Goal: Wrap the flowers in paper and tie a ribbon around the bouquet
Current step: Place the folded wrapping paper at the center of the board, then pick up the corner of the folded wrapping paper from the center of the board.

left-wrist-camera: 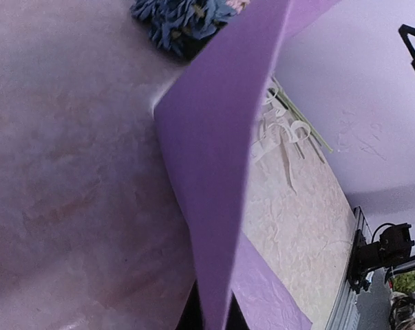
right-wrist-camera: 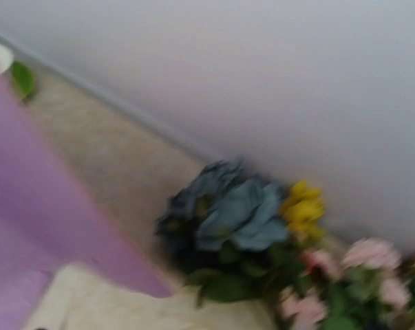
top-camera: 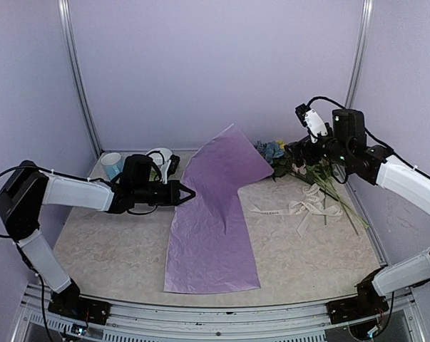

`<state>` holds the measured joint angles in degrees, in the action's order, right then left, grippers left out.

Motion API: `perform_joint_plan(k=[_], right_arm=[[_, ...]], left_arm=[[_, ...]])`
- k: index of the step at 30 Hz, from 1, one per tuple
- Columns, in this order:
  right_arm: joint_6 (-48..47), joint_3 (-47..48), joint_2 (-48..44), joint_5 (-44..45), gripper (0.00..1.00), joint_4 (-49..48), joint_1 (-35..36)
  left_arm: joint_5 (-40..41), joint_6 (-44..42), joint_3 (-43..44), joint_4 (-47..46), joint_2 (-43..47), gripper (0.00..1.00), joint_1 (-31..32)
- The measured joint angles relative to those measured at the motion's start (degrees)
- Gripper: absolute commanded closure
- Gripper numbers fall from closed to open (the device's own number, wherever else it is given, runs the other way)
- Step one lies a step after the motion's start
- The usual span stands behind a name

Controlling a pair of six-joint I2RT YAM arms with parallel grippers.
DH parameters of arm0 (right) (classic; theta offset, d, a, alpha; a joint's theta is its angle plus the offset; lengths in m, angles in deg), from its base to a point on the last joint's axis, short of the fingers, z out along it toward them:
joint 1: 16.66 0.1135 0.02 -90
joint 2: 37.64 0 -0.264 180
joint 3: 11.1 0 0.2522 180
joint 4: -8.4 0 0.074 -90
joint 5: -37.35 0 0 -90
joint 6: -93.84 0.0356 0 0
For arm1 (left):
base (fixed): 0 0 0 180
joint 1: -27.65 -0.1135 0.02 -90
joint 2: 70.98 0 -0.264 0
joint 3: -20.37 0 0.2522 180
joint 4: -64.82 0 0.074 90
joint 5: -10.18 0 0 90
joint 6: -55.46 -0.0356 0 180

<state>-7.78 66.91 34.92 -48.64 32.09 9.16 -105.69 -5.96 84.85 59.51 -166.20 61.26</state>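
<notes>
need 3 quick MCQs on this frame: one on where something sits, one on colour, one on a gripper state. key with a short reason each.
1. Where does the ribbon lie?
A) on the paper
B) on the table, right of the paper, by the stems of the flowers
C) draped over the flower heads

2. What colours are the flower heads?
A) blue, yellow, pink
B) red, white
C) all orange

3. The left gripper is:
A) open above the table
B) shut on the paper's edge
C) shut on the ribbon

Key:
1 B: the top view shows it looped on the table by the stems.
2 A: the right wrist view shows those three.
3 B: the left wrist view shows the lifted sheet running into its fingers.
</notes>
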Motion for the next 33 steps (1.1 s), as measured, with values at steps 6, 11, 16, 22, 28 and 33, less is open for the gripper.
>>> perform_joint_plan(k=[6,11,16,22,28,33], right_arm=[[6.21,-1.09,2.01,-4.76,0.13,2.05,-1.64],[9.68,-3.41,6.51,-7.58,0.17,5.33,-1.73],[11.8,-3.8,10.32,-10.01,0.26,7.82,-1.73],[13.38,-3.78,15.26,-9.88,0.3,9.22,-1.73],[14.27,-1.81,22.62,-6.54,0.38,10.16,-1.73],[14.71,0.59,27.06,-6.38,0.37,10.23,-1.73]], left_arm=[[1.18,0.92,2.23,5.35,-5.14,1.0,-0.37],[4.96,-3.3,8.98,13.2,-11.63,1.0,-0.11],[9.03,-8.74,15.17,20.57,-18.01,0.99,2.01],[15.85,-12.57,20.59,26.23,-21.46,0.47,8.02],[30.77,-12.13,21.99,30.21,-20.65,0.02,7.93],[43.01,-13.33,21.92,34.07,-17.2,0.01,8.09]])
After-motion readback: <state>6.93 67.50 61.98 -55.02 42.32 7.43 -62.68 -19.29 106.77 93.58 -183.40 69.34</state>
